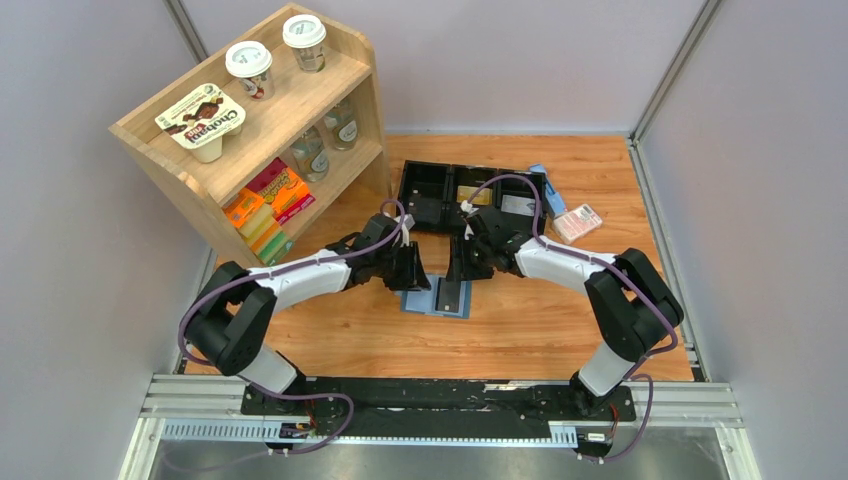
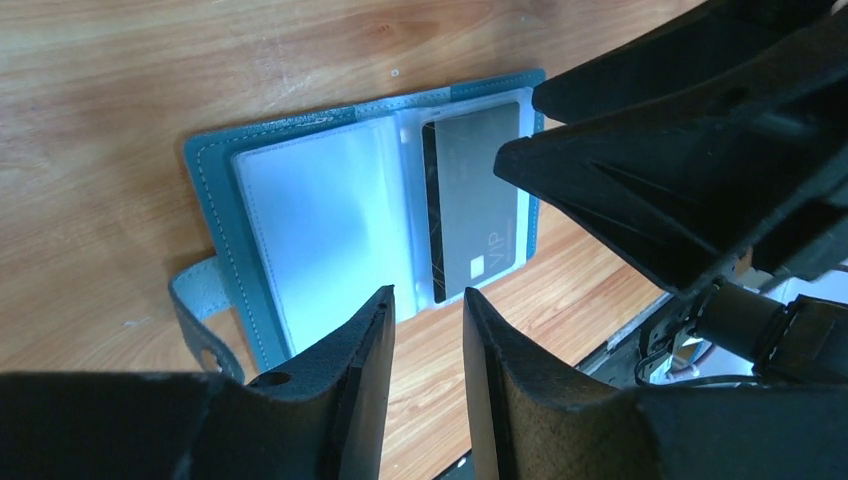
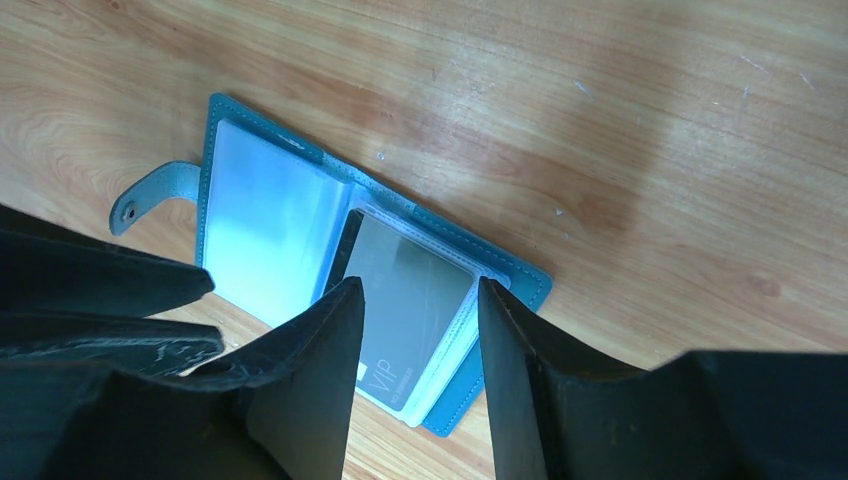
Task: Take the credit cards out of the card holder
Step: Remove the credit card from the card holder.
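The teal card holder lies open and flat on the wooden table between my two grippers. Its left page is an empty clear sleeve. The right page holds a dark credit card marked VIP inside a clear pocket. My left gripper hovers open just short of the holder's near edge, with nothing between its fingers. My right gripper is open above the credit card, its fingers on either side of the card's width and gripping nothing. The holder's snap strap sticks out to the side.
A long black tray stands behind the holder, with a gold card and a whitish card in it. A pink-white packet lies to its right. A wooden shelf with cups and boxes stands at the back left.
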Tool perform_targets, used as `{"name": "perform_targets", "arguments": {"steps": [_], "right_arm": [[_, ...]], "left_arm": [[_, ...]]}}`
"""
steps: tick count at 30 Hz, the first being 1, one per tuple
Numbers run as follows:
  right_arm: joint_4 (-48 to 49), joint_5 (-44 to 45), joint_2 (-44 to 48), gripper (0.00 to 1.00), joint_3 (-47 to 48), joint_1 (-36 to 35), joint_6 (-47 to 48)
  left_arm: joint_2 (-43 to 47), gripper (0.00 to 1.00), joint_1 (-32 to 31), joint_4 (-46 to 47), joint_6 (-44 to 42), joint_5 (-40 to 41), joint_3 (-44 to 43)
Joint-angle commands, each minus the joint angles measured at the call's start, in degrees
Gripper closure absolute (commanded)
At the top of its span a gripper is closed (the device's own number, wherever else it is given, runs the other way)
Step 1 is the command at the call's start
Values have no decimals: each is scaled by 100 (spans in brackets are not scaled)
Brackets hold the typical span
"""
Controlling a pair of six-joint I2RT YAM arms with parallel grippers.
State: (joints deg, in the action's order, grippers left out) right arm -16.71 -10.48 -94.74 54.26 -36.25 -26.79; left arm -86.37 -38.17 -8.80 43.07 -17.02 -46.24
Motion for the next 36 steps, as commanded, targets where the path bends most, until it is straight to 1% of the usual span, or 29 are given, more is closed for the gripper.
{"name": "perform_targets", "arguments": {"steps": [1, 9, 14, 20, 30, 35, 36], "right_arm": [[124, 11, 26, 52, -38, 4, 86], [247, -279, -88, 54, -73, 4, 42], [282, -288, -106, 54, -152, -5, -20], [431, -525, -133, 54, -267, 4, -142], [642, -613, -150, 54, -425, 4, -248], [774, -657, -150, 54, -522, 4, -318], [792, -666, -150, 54, -548, 4, -327]], "left_arm": [[-301, 61, -15, 308, 184, -214, -228], [-697, 60, -15, 528, 342, -381, -193], [-741, 60, -15, 590, 395, -425, -175], [-855, 60, -15, 678, 474, -522, -157], [-987, 60, 38, 634, 702, -469, -78], [-1022, 60, 64, 845, 835, -662, 27], [-1031, 60, 64, 1071, 852, -715, 27]]}}
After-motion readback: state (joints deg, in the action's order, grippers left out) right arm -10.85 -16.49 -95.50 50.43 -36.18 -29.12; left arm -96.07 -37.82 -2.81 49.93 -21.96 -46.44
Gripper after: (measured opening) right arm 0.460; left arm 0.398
